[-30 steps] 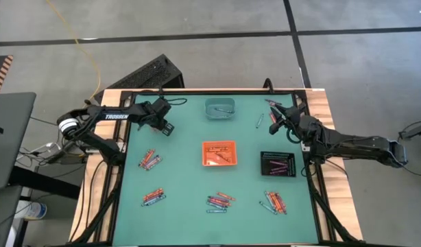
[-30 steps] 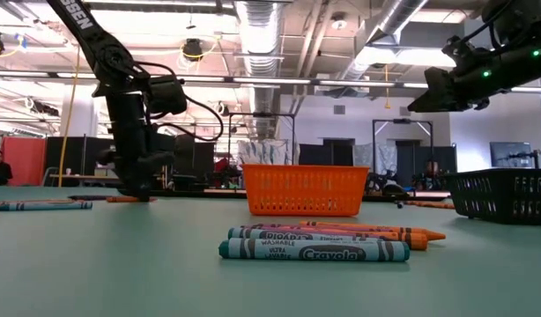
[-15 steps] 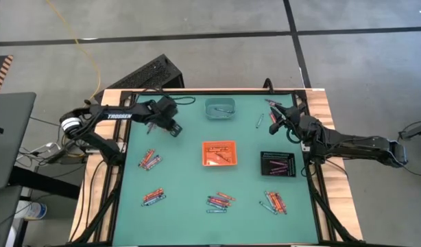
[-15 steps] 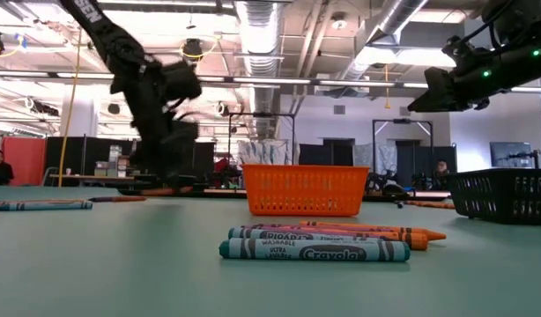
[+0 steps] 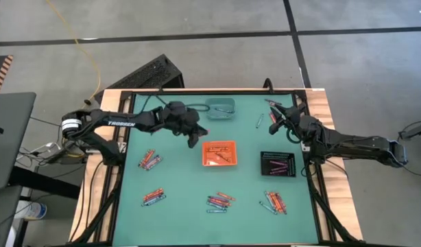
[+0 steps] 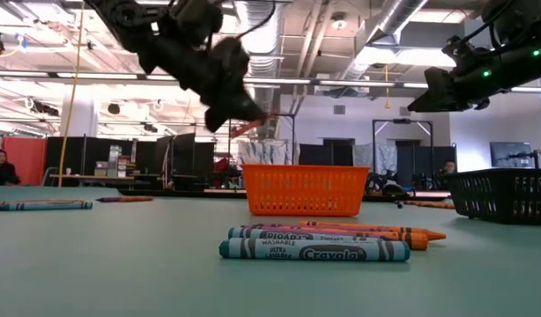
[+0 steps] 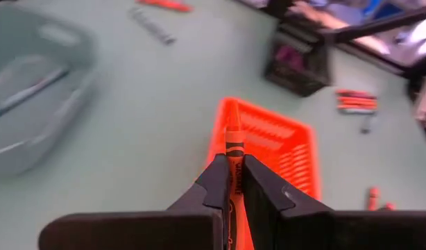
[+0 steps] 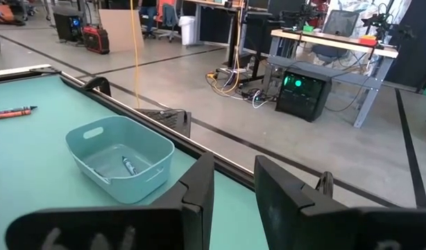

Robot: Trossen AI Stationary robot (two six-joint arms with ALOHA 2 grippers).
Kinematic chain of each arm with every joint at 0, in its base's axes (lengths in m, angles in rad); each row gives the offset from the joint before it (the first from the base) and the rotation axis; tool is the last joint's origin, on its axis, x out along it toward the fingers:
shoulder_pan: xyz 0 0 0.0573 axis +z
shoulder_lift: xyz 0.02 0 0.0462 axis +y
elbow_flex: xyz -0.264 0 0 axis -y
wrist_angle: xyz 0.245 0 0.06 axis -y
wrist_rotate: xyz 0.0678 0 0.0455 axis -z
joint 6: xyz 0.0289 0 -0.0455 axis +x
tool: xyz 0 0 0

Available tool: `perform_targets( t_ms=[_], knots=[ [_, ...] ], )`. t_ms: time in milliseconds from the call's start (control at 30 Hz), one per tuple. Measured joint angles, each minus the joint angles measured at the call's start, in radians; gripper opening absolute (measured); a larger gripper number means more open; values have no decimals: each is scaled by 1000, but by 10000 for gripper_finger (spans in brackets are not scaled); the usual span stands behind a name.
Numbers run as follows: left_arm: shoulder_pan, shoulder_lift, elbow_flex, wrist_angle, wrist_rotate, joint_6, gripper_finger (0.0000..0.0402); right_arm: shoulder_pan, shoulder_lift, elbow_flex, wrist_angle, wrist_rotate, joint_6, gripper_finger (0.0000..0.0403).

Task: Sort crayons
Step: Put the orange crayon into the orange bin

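Near the table's middle, my left hand (image 7: 230, 182) is clamped on an orange crayon (image 7: 233, 149), beside the orange tray (image 5: 219, 153). My right hand (image 8: 232, 182) waits open at the right edge. Each tray holds some; five loose crayon clusters (image 5: 149, 160) remain, so I judge sorting under half done.

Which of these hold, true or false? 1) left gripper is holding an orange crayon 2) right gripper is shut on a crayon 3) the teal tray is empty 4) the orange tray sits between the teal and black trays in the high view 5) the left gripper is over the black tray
1) True: the left gripper is shut on an orange crayon.
2) False: the right gripper is open and holds nothing.
3) False: the teal tray holds a crayon.
4) False: the orange tray lies below the teal tray and left of the black tray.
5) False: it is beside the orange tray, at its left.
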Motion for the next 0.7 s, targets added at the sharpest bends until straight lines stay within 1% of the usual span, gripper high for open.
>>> perform_targets(
  t_ms=[167, 233, 300, 367, 433, 500, 567, 700],
  knots=[
    [-104, 44, 6, 144, -34, -2, 13, 0, 0, 0, 2, 0, 0, 107],
    [-140, 94, 10, 204, -34, -4, 13, 0, 0, 0, 8, 0, 0, 107],
    [-166, 145, 33, 210, -33, -7, 13, 1, 0, 0, 10, 0, 0, 107],
    [-187, 204, 84, 202, -27, -2, 13, 2, 2, 0, 12, -1, 1, 107],
    [-195, 250, 137, 139, -6, 33, 13, 2, 4, 0, 15, -3, 1, 107],
    [-200, 294, 209, 55, -6, 84, 13, 1, 11, 0, 18, -9, 0, 107],
    [-200, 325, 279, -68, -30, 131, 13, 1, 11, 0, 21, -17, 0, 107],
    [-198, 384, 415, -280, -97, 178, 13, 1, 13, 0, 26, -18, -3, 107]
  ],
)
